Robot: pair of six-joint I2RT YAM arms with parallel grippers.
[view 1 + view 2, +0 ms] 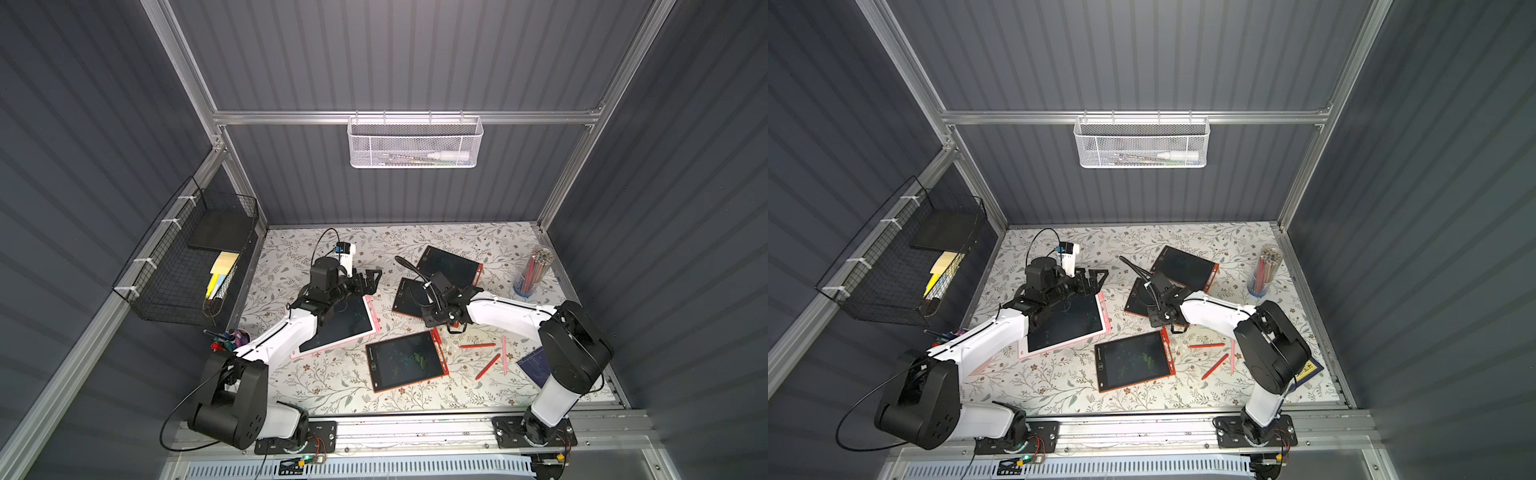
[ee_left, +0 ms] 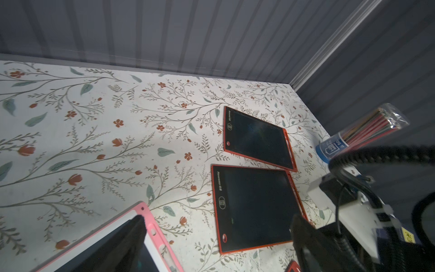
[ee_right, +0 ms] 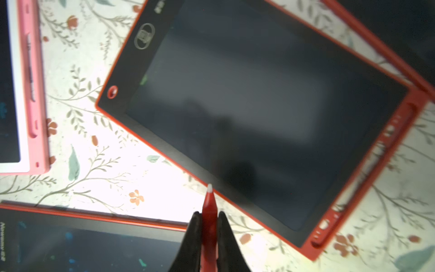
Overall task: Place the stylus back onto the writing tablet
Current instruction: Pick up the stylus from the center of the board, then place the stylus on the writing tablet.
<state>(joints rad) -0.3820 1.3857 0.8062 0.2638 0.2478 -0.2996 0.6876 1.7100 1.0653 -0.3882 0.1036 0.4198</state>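
**Table**: flat surface covered in a white print of leaves and red flowers.

**Near edge, centre:** orange-framed writing tablet with green scribbles, lying flat.

**Near right corner:**
- Dark blue booklet, partly hidden by the right arm.
- Between it and the scribbled tablet, all on the bare table: a loose red stylus, a second loose red stylus and a pale pink stylus.

**Left edge, near:** cup of coloured markers.

**Left of centre:** large pink-framed writing tablet, partly under the left arm.

**Left gripper**: above the far corner of the pink-framed tablet, jaws spread wide, nothing between them.

**Right gripper**: at the table's centre, jaws pinched on a red stylus with a white tip.
- The tip projects past the fingertips.
- It sits at one long edge of the blank orange-framed writing tablet; whether it touches cannot be told.

**Beyond, toward the far edge:** second blank orange-framed tablet, just beside the first.

**Right edge, far half:** clear tube of coloured pencils with a blue base, standing.

**Walls:**
- Black wire basket on the left, holding yellow notes.
- White mesh basket on the rear rail.
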